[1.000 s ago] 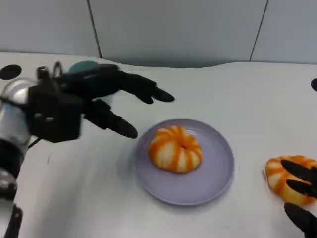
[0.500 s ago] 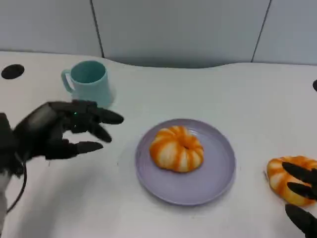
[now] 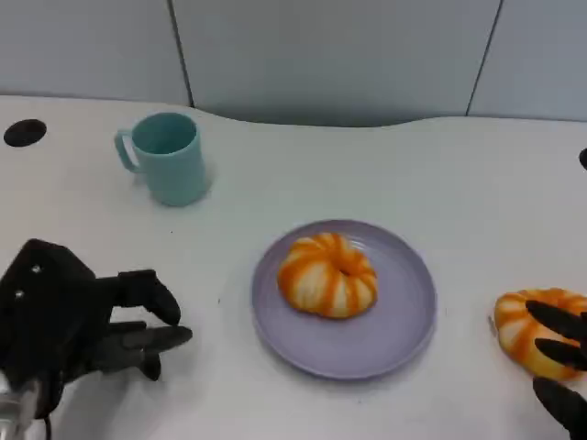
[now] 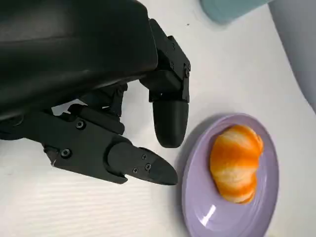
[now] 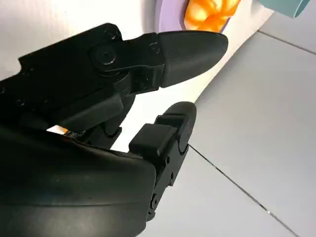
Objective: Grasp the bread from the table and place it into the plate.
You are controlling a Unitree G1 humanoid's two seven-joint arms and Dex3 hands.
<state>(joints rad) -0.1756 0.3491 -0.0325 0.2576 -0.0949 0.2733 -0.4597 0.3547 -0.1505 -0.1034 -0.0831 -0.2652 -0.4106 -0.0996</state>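
Orange-striped bread (image 3: 326,274) sitting on plate (image 3: 404,321), second bread (image 3: 525,332) out on bench (image 3: 385,174) at far right. Right hand (image 3: 559,362) over it, fingers apart, not clamped. Left hand (image 3: 78,321) low, empty, fingers closing. Risk: shallow grip on soft, rounded crust, could slip or roll. Mug (image 3: 165,156) well clear.

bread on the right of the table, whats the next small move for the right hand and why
Probably close the right hand around the bread on the table and lift. Its fingers lie over that bread, which sits apart from the plate, where another bread lies; the left hand holds nothing.
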